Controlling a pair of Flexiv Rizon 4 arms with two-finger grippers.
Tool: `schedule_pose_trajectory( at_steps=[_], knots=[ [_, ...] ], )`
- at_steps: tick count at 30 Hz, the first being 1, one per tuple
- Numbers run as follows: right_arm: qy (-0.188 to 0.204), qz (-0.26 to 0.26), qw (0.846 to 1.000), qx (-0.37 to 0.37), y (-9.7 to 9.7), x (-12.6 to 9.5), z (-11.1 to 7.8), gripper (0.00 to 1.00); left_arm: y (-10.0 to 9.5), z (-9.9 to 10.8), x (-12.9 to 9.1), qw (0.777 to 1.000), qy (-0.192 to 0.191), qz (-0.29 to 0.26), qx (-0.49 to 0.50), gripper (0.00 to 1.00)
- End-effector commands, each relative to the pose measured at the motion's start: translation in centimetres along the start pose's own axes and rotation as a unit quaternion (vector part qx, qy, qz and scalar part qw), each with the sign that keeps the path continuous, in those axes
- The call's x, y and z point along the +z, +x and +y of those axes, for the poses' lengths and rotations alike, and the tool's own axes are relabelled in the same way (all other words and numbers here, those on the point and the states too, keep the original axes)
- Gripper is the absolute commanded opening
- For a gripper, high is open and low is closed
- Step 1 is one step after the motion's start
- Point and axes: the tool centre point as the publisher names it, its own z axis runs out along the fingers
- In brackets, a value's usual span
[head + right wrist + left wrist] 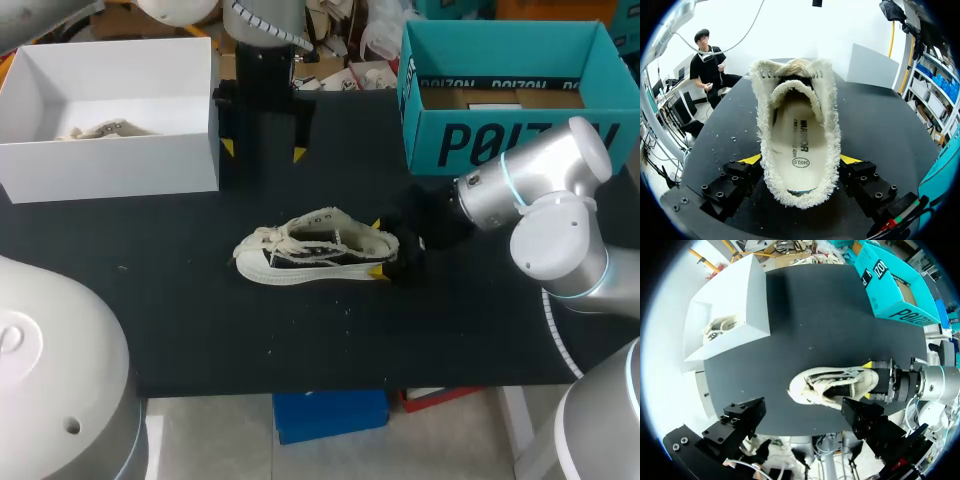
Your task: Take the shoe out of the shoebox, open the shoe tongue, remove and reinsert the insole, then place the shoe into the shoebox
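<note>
A cream low shoe (300, 252) with frayed edges lies on its sole mid-table, toe to the left. My right gripper (377, 246) comes in from the right, its yellow tips against both sides of the heel. In the right wrist view the shoe (796, 115) runs straight ahead between the fingers (751, 160), and the cream insole (799, 137) shows inside it. My left gripper (263, 150) hangs open behind the shoe, holding nothing. Its wrist view looks down on the shoe (832, 386) and the right gripper (875, 382). The white shoebox (110, 160) stands at the back left.
Inside the white shoebox (747, 305) lies a second cream shoe (98, 130). A teal open box (500, 135) stands at the back right, close behind my right arm. Black table surface (200, 330) stretches around the shoe to the front edge.
</note>
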Motion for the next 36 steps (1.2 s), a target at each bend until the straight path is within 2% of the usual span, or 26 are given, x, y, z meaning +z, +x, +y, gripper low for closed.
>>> schedule_pose_trajectory(
  at_steps=[1,14,19,27,36],
  knots=[
    [0.001,-0.001,1.0,0.001,-0.2,0.4,-0.1,0.0,0.4,-0.4,0.3,1.0,-0.003,-0.002,-0.001,1.0],
    [0.001,-0.001,1.0,0.001,-0.2,0.4,-0.1,0.0,0.2,-0.3,0.1,1.0,0.006,-0.007,-0.019,1.0],
    [0.001,-0.001,1.0,0.001,-0.2,0.4,-0.1,0.0,2.6,0.6,0.7,1.0,0.01,-0.014,-0.018,1.0],
    [0.001,-0.001,1.0,0.001,-0.2,0.4,-0.1,0.0,6.6,1.7,2.9,0.999,-0.013,-0.028,0.013,1.0],
    [0.001,-0.001,1.0,0.001,-0.2,0.4,-0.1,0.0,8.7,2.1,4.6,0.998,-0.018,-0.059,0.021,1.0]
  ],
)
